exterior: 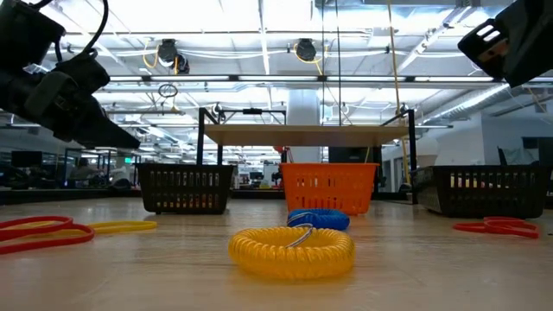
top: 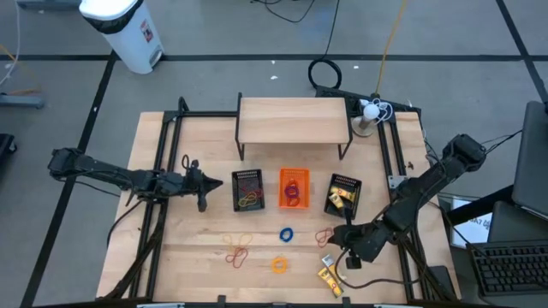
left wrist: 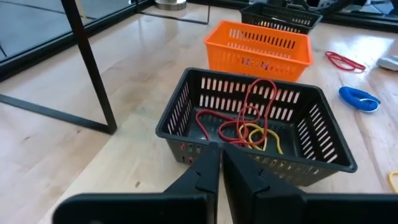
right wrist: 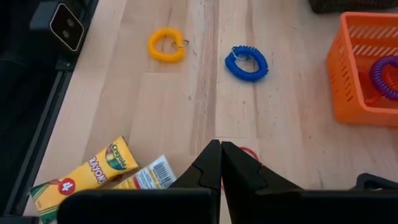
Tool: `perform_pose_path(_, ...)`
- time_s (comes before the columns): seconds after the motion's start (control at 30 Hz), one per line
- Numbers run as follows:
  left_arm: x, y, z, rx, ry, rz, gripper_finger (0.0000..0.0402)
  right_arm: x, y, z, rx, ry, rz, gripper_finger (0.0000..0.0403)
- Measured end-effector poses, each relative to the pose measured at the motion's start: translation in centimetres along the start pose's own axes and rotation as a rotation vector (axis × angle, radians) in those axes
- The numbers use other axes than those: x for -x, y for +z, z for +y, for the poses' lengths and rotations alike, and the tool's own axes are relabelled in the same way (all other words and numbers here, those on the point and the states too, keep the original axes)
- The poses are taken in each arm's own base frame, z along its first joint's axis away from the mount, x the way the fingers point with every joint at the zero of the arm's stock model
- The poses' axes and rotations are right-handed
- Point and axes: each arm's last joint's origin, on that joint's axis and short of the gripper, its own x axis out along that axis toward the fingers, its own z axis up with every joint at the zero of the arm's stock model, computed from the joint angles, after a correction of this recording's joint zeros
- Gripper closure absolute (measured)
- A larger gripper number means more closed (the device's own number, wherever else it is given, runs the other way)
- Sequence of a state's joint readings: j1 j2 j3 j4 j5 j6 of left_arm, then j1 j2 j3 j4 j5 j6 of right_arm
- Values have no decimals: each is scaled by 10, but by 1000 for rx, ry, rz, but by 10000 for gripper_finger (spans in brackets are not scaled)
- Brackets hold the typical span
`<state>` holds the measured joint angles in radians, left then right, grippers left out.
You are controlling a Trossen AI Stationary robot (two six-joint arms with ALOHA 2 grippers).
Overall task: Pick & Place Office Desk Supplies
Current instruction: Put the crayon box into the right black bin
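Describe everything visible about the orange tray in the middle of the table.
The orange tray looks like moulded plastic, rectangular, with slotted lattice walls and a solid rim. It sits upright on the wooden table, between two black mesh trays, apart from both. A purple coiled ring lies inside, with something red beside it. Nothing grips it.

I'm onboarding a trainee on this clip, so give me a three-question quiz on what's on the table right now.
1. True or false: the orange tray sits between two black trays.
2. Which coil ring lies nearer the orange tray: blue or yellow?
3. What fills the left black tray: A) crayon boxes B) rubber bands C) coil rings

Key: 1 true; 2 blue; 3 B
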<state>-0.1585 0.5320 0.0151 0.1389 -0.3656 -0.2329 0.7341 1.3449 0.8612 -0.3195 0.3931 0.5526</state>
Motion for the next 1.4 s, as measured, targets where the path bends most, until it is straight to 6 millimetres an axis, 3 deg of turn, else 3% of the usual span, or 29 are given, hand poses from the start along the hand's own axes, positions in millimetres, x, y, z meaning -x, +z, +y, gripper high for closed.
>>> perform_pose_path(0.37,0,8,-2,47,-22,-80,399,0,0,0,27,0,0,403)
perform_pose_path(0.6,1,13,-4,92,-81,-120,388,-2,-2,-1,-200,-14,20,403)
perform_pose_path(0.87,1,13,-7,103,-173,-96,397,-18,-8,5,-298,-6,67,403)
perform_pose_path(1.1,1,10,-8,122,-233,-54,379,-33,-8,23,-339,63,117,403)
perform_pose_path(1.4,2,9,-10,138,-283,-30,378,-28,4,54,-389,-12,262,403)
